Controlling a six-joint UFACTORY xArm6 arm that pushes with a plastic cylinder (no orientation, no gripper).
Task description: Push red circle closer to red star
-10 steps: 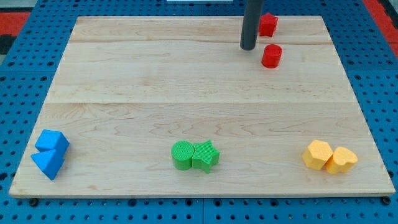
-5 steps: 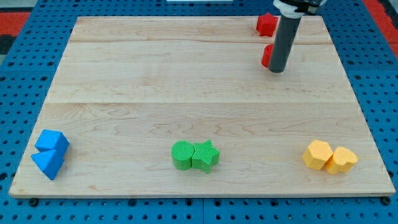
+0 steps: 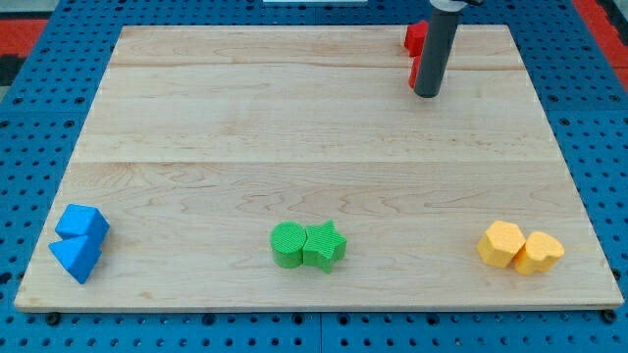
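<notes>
Since our rod carries no hand, nothing held: my tip (image 3: 427, 94) just below red circle (image 3: 415, 71), mostly hidden; red star (image 3: 416, 37) just beyond. We risk circle slipping sideways off-centre, missing star

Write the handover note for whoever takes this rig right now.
My tip is down on the board near the view's top right, right below the red circle, which the rod mostly hides.
The red star sits just above the circle at the board's top edge; the two look very close, contact cannot be told.
Done: the circle is close to the star.
Left: confirm the gap once the rod clears; nudge toward the view's top if needed.
Blue, green and yellow blocks lie along the bottom.
</notes>
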